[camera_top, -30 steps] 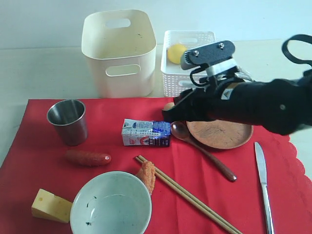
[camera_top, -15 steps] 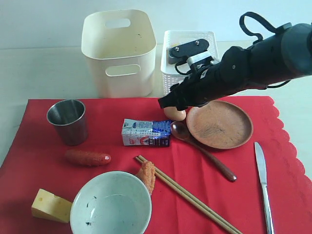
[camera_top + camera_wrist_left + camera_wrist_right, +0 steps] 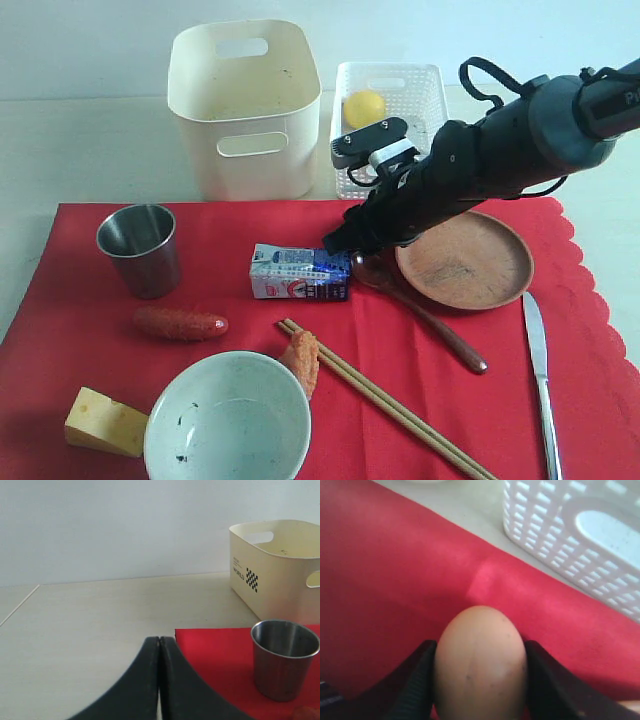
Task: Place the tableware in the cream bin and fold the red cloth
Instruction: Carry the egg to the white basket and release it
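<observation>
Two grippers: the left gripper (image 3: 159, 650) hangs over the pale table (image 3: 100, 610) beside the plain side edge of the large red cloth (image 3: 230, 225), black fingers pressed together on nothing. The right gripper (image 3: 342, 240) is low by the cloth's far edge, fingers clamped on both sides of a smooth tan egg (image 3: 480, 662).
Just changed: a second ago that arm rode higher, and half a second ago the egg stood in plain sight under it. Now the jaws have dropped around it, and from across the room the egg is hidden.
Meaning for the task: I'd say food is being cleared first, likely toward the short white lattice basket (image 3: 388, 72), where a round yellow lemon (image 3: 364, 107) already lies. Whether the egg is off the cloth yet I cannot tell.
Also different: the round brown plate (image 3: 470, 262) sits a touch nearer the scalloped edge than before. The lemon, covered by the arm a moment ago, shows again.
Tableware: all of it is out on the cloth.
- steel cup (image 3: 140, 250): near the corner by the tall cream bin (image 3: 245, 150)
- pale grey-white bowl (image 3: 228, 420): at the near edge
- plate and dark wooden spoon (image 3: 430, 320): midway, beside the blue-and-white milk carton (image 3: 298, 273)
- wooden chopsticks (image 3: 390, 405): slanting toward the near edge
- silver table knife (image 3: 540, 370): along the scalloped edge

Cream bin: beyond the cloth's far edge, no tableware showing inside.
Cloth: spread flat, unfolded.
</observation>
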### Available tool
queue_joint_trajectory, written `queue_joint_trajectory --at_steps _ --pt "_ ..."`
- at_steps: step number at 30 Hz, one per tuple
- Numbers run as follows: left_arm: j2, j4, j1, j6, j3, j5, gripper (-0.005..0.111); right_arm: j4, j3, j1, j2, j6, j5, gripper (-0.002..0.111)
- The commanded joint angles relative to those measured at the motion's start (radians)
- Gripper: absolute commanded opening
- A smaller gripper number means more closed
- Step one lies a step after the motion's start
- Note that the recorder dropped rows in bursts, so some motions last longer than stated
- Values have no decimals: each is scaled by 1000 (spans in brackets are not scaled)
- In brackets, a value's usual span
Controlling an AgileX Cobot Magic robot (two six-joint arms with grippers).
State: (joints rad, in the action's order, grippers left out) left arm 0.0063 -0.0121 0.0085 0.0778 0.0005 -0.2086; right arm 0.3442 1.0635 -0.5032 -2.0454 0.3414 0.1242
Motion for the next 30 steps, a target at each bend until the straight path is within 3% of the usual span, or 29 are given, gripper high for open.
queue_joint_trajectory --at_steps 1,6,13,19,25,30 --pt "-6 -4 3 -5 -1 7 0 -8 2 -3 -3 28 -2 32" --pt "-6 -4 3 -5 -1 7 0 -4 2 -3 29 9 21 0" --pt "-6 -4 3 -5 -1 7 0 -4 2 -3 167 6 42 0" --pt "-6 -4 3 -5 -1 7 0 -4 24 39 267 -4 -62 0" --pt "-6 -4 3 -5 -1 7 0 -4 160 138 180 -80 -95 0" --pt "-6 -4 3 -5 -1 7 0 -8 274 146 44 -107 -86 0"
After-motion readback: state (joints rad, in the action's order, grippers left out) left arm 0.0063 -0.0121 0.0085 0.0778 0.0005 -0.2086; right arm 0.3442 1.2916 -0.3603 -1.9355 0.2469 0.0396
